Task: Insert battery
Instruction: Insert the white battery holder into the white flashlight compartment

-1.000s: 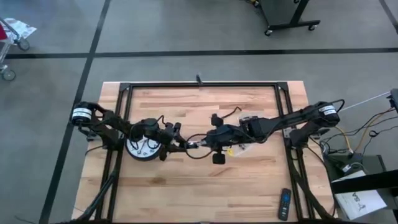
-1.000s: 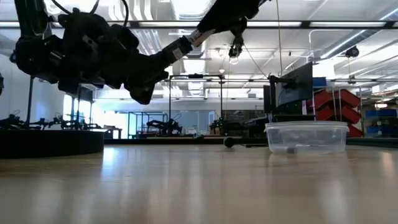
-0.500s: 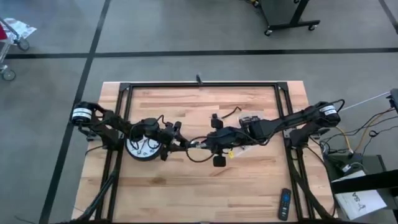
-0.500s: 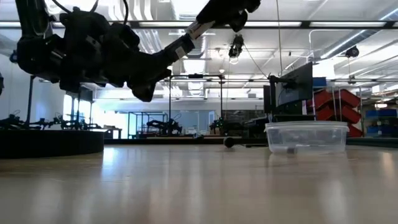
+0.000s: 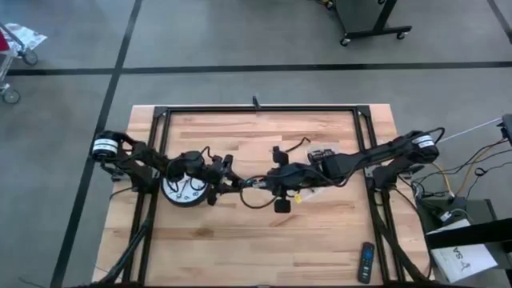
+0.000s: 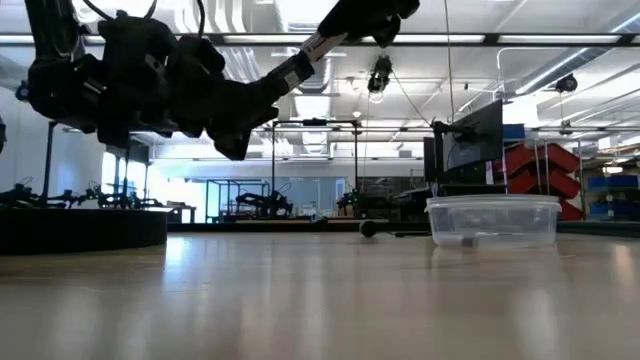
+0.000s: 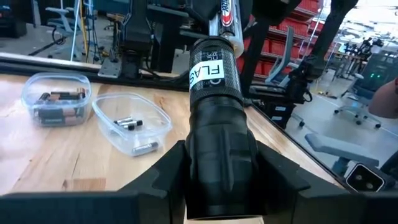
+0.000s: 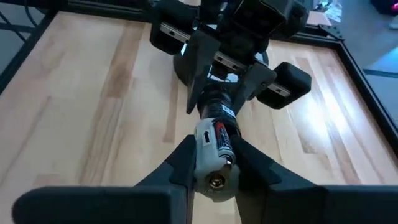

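Above the wooden table [image 5: 240,248], left gripper [image 7: 214,186] clamps a black cylindrical flashlight [image 7: 214,118] while right gripper [image 8: 211,165] pinches a silver battery [image 8: 211,152] at its mouth, not yet seated.

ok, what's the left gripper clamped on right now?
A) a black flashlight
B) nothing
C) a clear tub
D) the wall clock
A: in the left wrist view the left gripper is shut around the black flashlight body, while the right gripper holds a battery at its open end.
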`<state>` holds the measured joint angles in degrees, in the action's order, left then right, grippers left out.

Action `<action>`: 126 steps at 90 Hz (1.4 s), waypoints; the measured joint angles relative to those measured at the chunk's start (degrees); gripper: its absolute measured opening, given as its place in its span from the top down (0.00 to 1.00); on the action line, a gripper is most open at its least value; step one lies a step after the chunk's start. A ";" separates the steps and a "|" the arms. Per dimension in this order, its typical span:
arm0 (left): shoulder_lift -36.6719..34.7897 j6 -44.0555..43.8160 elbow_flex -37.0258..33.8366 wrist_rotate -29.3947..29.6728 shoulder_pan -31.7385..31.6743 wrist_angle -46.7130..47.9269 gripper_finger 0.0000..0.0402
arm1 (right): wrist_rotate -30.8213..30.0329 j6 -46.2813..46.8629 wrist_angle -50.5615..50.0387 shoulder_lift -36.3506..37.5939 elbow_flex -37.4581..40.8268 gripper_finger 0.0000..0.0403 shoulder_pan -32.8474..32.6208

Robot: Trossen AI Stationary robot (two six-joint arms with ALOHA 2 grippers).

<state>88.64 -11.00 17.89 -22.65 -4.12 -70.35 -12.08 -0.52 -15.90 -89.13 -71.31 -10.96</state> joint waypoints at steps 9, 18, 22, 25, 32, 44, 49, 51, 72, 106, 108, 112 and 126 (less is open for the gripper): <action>-0.04 0.00 0.04 -0.01 0.00 -0.28 0.70 | -0.04 -0.03 -0.04 0.30 0.00 0.87 0.02; -0.04 0.00 0.05 0.01 -0.02 -0.56 0.70 | -0.57 -0.04 -0.03 0.48 0.00 0.86 0.01; -0.07 -0.02 0.07 0.07 -0.02 -0.57 0.70 | -0.99 -0.06 -0.06 0.51 0.00 0.86 -0.04; -0.07 0.00 0.07 0.09 -0.02 -0.57 0.70 | -1.12 -0.17 -0.10 0.56 0.02 0.86 -0.04; -0.07 -0.02 0.09 0.07 -0.02 -0.63 0.70 | -1.24 -0.52 -0.24 0.84 0.05 0.87 -0.12; -0.09 0.03 0.15 -0.46 -0.01 -0.92 0.70 | -1.83 -0.54 -0.76 1.36 0.08 0.87 -0.15; -0.23 0.01 0.22 -0.79 0.09 -1.16 0.70 | -2.12 -0.52 -1.20 1.66 0.13 0.86 -0.13; -0.24 0.06 0.22 -0.95 0.07 -1.12 0.70 | -2.36 -0.52 -1.16 1.74 0.13 0.86 -0.13; -0.42 0.09 0.20 -0.81 0.06 -0.72 0.69 | -3.37 -0.50 -1.99 2.04 0.13 0.87 -0.13; -0.52 0.09 0.09 -0.22 0.00 -0.52 0.69 | -3.02 -0.01 -0.94 1.86 0.13 0.87 -0.83; -0.52 0.09 0.09 -0.03 0.00 -0.49 0.69 | -2.97 -0.08 -0.71 1.83 0.13 0.87 -0.94; -0.52 0.11 0.09 0.35 0.00 -0.46 0.69 | -2.97 -0.11 -0.33 1.80 0.13 0.87 -1.06; -0.52 0.26 0.09 0.37 0.00 -0.54 0.69 | -2.97 -0.09 0.22 1.80 0.22 0.86 -1.16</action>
<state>88.12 -10.74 17.98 -22.28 -4.12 -70.88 -15.05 -0.60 -15.68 -87.33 -71.09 -12.12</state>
